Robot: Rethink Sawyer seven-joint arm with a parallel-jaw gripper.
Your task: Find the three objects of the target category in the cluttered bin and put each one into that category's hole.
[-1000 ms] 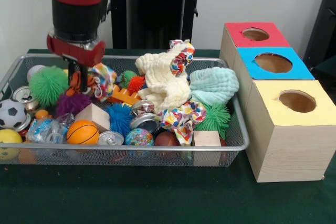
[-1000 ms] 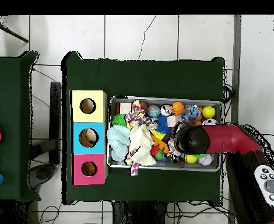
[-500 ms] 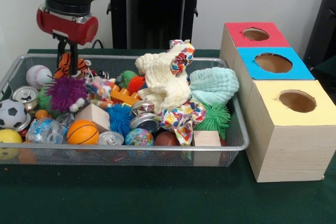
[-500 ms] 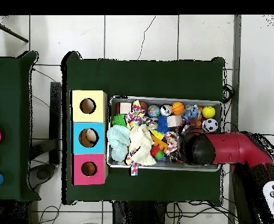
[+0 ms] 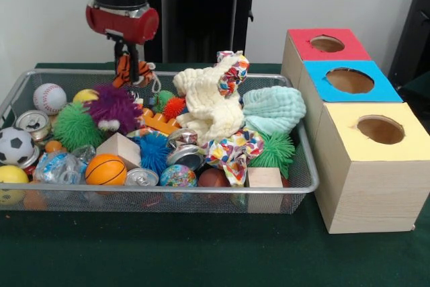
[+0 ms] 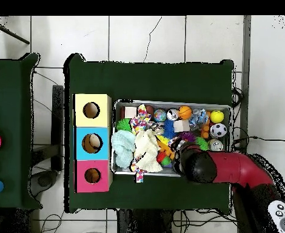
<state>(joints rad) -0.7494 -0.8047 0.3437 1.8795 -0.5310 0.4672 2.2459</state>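
A plain white wall (image 5: 40, 25) stands behind a table spread with dark green cloth (image 5: 201, 253). Below lies pale tiled floor (image 6: 145, 39), cables (image 6: 45, 82) trailing across it.

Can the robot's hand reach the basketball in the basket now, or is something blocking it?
Probably not yet: the hand is shut on an orange striped toy. The small basketball itself lies uncovered on top of the clutter near the basket's front wall.
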